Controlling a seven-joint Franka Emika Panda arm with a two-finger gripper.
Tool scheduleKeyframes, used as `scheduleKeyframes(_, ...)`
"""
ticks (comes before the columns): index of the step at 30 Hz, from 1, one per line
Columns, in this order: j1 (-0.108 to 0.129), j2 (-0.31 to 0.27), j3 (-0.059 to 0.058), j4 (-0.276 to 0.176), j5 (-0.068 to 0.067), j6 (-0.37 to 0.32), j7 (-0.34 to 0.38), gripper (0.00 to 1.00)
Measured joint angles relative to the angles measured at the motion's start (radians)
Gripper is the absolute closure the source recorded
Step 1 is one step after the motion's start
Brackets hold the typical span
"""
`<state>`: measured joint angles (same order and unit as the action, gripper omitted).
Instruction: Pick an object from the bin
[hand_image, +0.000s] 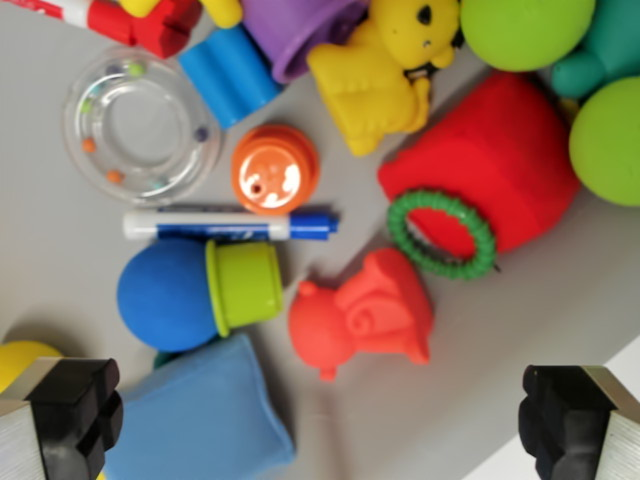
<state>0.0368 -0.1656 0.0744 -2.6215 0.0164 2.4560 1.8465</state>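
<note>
Toys crowd the grey bin floor (40, 200), and the red block (500, 160) serves as the landmark. Up and to the wrist view's right of it sit green balls (520, 30); to its upper left lies a yellow figure (385, 70), with a purple cup (300, 30) beyond that. A green ring (442, 236) leans on the block's lower edge. Down-left of the block lies a red figure (365, 315), probably the easiest pick since it sits between the fingers' line. Farther left are a blue ball (165, 295) touching a green cup (245, 285), a blue cloth (200, 415), a marker (230, 225), an orange cap (275, 170) and a clear ring rattle (140, 125) with beads inside. Neither cup shows anything inside it.

The gripper (320, 410) hangs spread wide with nothing between its fingers, above the pile.

Risk, as I judge it: a descent could snag a finger on the cloth or the green ring, or nudge the round ball away, since everything lies so close.
</note>
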Motion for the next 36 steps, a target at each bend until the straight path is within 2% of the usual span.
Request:
scheduleKeyframes(8, 0.003, -0.013, 0.020, -0.068, 0.010, 0.055, 0.123, 0.00)
scheduleKeyframes(23, 0.013, -0.020, 0.068, -0.193, 0.036, 0.171, 0.373, 0.00)
scheduleKeyframes(33, 0.023, -0.007, 0.105, -0.259, 0.060, 0.252, 0.539, 0.00)
scheduleKeyframes(36, 0.025, 0.012, 0.112, -0.267, 0.060, 0.282, 0.561, 0.00)
